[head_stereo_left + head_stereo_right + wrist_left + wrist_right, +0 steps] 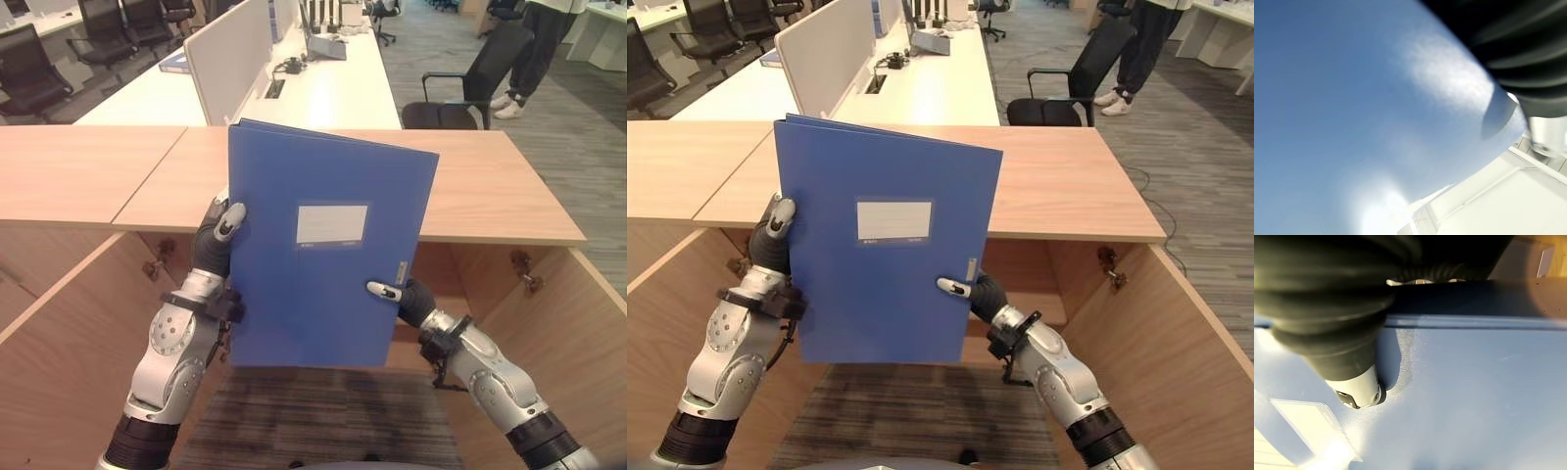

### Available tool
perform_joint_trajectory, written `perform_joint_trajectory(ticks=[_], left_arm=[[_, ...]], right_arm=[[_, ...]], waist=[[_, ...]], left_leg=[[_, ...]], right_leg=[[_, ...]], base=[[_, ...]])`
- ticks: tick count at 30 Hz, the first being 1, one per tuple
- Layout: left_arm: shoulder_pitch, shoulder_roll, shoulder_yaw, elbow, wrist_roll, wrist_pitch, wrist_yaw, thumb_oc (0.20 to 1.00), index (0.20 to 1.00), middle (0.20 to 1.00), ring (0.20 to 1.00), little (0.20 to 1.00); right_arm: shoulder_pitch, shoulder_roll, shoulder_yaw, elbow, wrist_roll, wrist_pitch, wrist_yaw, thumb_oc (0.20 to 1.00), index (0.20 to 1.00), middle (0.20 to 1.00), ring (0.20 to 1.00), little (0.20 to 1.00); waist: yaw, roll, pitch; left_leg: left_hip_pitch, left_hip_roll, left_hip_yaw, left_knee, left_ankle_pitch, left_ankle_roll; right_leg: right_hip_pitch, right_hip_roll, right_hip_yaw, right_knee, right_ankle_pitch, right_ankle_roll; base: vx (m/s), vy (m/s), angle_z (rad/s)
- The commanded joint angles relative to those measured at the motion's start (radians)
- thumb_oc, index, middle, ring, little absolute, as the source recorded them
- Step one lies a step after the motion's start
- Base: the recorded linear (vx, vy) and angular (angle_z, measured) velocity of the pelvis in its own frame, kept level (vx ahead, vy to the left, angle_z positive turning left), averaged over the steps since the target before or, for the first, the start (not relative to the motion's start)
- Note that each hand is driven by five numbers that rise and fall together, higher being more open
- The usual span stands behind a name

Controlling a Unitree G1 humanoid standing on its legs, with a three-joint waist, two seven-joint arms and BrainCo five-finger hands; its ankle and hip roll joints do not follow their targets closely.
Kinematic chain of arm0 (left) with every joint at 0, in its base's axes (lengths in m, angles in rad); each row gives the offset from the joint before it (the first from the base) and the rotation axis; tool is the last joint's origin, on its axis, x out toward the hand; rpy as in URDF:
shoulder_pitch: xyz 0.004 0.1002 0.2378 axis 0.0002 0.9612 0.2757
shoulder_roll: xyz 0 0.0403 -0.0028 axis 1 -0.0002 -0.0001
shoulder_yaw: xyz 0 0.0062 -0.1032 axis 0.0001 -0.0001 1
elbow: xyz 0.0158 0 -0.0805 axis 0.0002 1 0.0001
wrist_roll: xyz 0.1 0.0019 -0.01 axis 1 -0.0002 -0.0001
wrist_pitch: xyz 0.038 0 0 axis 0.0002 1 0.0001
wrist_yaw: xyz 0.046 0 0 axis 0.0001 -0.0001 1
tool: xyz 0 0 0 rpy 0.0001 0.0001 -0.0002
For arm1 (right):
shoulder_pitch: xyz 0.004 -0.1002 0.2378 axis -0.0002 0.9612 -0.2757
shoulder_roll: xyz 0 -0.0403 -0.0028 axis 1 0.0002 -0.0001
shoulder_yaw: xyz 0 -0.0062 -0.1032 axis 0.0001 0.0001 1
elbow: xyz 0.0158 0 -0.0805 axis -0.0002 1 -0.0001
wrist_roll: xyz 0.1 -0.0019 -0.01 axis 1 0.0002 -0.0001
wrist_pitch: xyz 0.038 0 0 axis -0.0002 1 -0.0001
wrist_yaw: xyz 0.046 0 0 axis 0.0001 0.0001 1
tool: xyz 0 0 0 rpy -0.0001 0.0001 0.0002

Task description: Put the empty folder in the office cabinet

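A blue folder [328, 250] with a pale label stands upright in front of me, held between both hands above the open wooden cabinet [509, 211]. My left hand [217, 240] grips its left edge, thumb on the front face. My right hand [407, 297] pinches the lower right edge, its thumb [1361, 391] pressed on the cover. The folder's blue face [1352, 112] lies close against the left wrist view. The fingers behind the folder are hidden.
The cabinet's doors [59, 343] swing open on both sides of me, its wooden top [88, 166] ahead. Behind it are white desks [333, 88] with a divider, black office chairs [470, 88], and a person's legs [534, 49] at the far right.
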Motion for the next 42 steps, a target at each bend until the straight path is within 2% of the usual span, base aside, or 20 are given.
perform_joint_trajectory(ticks=[1,3,5,6,9,15,18,19,24,28,31,34,38,40,42], left_arm=[[0.010,0.004,0.036,-0.020,-0.020,-0.060,-0.072,1.000,1.000,1.000,1.000,1.000],[0.074,-0.001,0.099,0.020,-0.080,-0.055,-0.133,1.000,1.000,1.000,1.000,1.000],[0.093,0.000,0.118,0.038,-0.097,-0.050,-0.155,1.000,1.000,1.000,1.000,1.000],[0.141,0.023,0.157,0.059,-0.100,-0.039,-0.215,1.000,1.000,1.000,1.000,1.000],[0.210,0.034,0.195,0.094,-0.123,-0.013,-0.298,1.000,1.000,1.000,1.000,1.000],[0.283,0.039,0.182,0.241,-0.125,0.017,-0.381,1.000,1.000,1.000,1.000,1.000],[0.308,0.042,0.149,0.342,-0.104,0.031,-0.406,1.000,1.000,1.000,1.000,1.000],[0.306,0.042,0.149,0.344,-0.104,0.030,-0.407,1.000,1.000,1.000,1.000,1.000],[0.315,0.023,0.078,0.548,-0.045,0.046,-0.412,1.000,1.000,1.000,1.000,1.000],[0.302,0.017,0.035,0.639,-0.014,0.052,-0.410,1.000,1.000,1.000,1.000,1.000],[0.289,0.028,0.008,0.668,0.033,0.032,-0.394,1.000,1.000,1.000,1.000,1.000],[0.264,0.020,-0.011,0.709,0.046,0.029,-0.374,1.000,1.000,1.000,1.000,1.000],[0.209,-0.010,-0.042,0.804,0.074,0.013,-0.314,1.000,1.000,1.000,1.000,1.000],[0.190,-0.019,-0.048,0.829,0.070,0.009,-0.301,1.000,1.000,1.000,1.000,1.000],[0.166,-0.036,-0.053,0.865,0.054,0.004,-0.279,1.000,1.000,1.000,1.000,1.000]], right_arm=[[-0.022,0.011,-0.061,-0.089,-0.123,-0.039,0.018,0.200,0.200,0.200,0.200,0.200],[0.024,0.004,-0.126,-0.070,-0.201,-0.061,0.008,0.200,0.200,0.200,0.200,0.200],[0.032,-0.002,-0.137,-0.063,-0.238,-0.073,0.006,0.200,0.200,0.200,0.200,0.200],[0.057,-0.013,-0.172,-0.053,-0.318,-0.090,0.010,0.200,0.200,0.200,0.200,0.200],[0.089,-0.021,-0.198,-0.019,-0.410,-0.114,0.011,0.200,0.200,0.200,0.200,0.200],[0.121,-0.027,-0.165,0.077,-0.555,-0.149,-0.001,0.200,0.200,0.200,0.200,0.200],[0.134,-0.020,-0.136,0.143,-0.574,-0.146,0.001,0.200,0.200,0.200,0.200,0.200],[0.132,-0.020,-0.136,0.145,-0.574,-0.147,0.001,0.200,0.200,0.200,0.200,0.200],[0.142,0.039,-0.096,0.349,-0.514,-0.127,-0.016,0.200,0.200,0.200,0.200,0.200],[0.121,0.067,-0.087,0.464,-0.492,-0.120,-0.045,0.200,0.200,0.200,0.200,0.200],[0.101,0.079,-0.085,0.535,-0.482,-0.119,-0.069,0.200,0.200,0.200,0.200,0.200],[0.072,0.110,-0.100,0.628,-0.418,-0.114,-0.105,0.200,0.200,0.200,0.200,0.200],[-0.003,0.177,-0.189,0.760,-0.222,-0.132,-0.202,0.200,0.200,0.200,0.200,0.200],[-0.026,0.189,-0.207,0.777,-0.168,-0.143,-0.220,0.200,0.200,0.200,0.200,0.200],[-0.062,0.217,-0.263,0.795,-0.053,-0.170,-0.257,0.200,0.200,0.200,0.200,0.200]], waist=[[-0.003,-0.031,-0.032],[-0.003,-0.029,-0.029],[-0.003,-0.027,-0.029],[-0.001,-0.025,-0.026],[0.002,-0.021,-0.023],[0.012,-0.022,-0.014],[0.018,-0.021,-0.007],[0.018,-0.021,-0.005],[0.027,-0.015,0.014],[0.032,-0.009,0.029],[0.034,-0.005,0.037],[0.036,-0.002,0.048],[0.040,0.009,0.072],[0.042,0.011,0.080],[0.044,0.017,0.092]], left_leg=[[-0.023,0.015,0.015,0.004,-0.029,-0.016],[-0.025,0.015,0.013,0.004,-0.030,-0.016],[-0.026,0.015,0.013,0.004,-0.029,-0.016],[-0.030,0.014,0.011,0.004,-0.029,-0.015],[-0.033,0.012,0.008,0.004,-0.028,-0.015],[-0.045,0.010,-0.004,0.004,-0.022,-0.013],[-0.048,0.010,-0.015,0.004,-0.030,-0.014],[-0.056,0.009,-0.014,0.004,-0.017,-0.013],[-0.069,0.006,-0.028,0.004,-0.017,-0.014],[-0.092,0.003,-0.040,0.004,-0.007,-0.015],[-0.103,0.002,-0.044,0.004,-0.003,-0.015],[-0.121,-0.001,-0.052,0.004,0.004,-0.016],[-0.146,-0.002,-0.061,0.004,0.011,-0.015],[-0.153,-0.002,-0.063,0.004,0.014,-0.015],[-0.164,-0.003,-0.067,0.004,0.017,-0.015]], right_leg=[[0.050,-0.062,0.034,0.053,-0.107,0.091],[0.049,-0.062,0.033,0.050,-0.107,0.092],[0.048,-0.062,0.032,0.050,-0.107,0.093],[0.047,-0.063,0.032,0.050,-0.107,0.093],[0.045,-0.063,0.031,0.049,-0.108,0.094],[0.039,-0.061,0.023,0.052,-0.110,0.094],[0.043,-0.062,0.017,0.052,-0.122,0.096],[0.035,-0.062,0.016,0.054,-0.112,0.095],[0.033,-0.063,-0.001,0.054,-0.122,0.099],[0.017,-0.064,-0.015,0.055,-0.120,0.100],[0.008,-0.065,-0.020,0.056,-0.120,0.100],[-0.006,-0.064,-0.027,0.058,-0.119,0.100],[-0.031,-0.062,-0.034,0.065,-0.122,0.099],[-0.040,-0.062,-0.036,0.071,-0.124,0.098],[-0.054,-0.061,-0.037,0.079,-0.127,0.097]], base=[[0.04,0.004,0.00],[0.00,0.000,0.00],[0.00,0.000,0.00],[0.00,0.000,0.00],[0.00,0.000,0.00],[0.00,0.002,0.01],[0.00,-0.014,0.04],[0.04,-0.013,0.05],[-0.01,-0.005,0.11],[-0.03,-0.010,0.09],[-0.04,-0.008,0.16],[-0.04,-0.014,0.07],[-0.04,-0.020,0.13],[-0.04,-0.008,0.06],[-0.02,-0.007,0.00]])
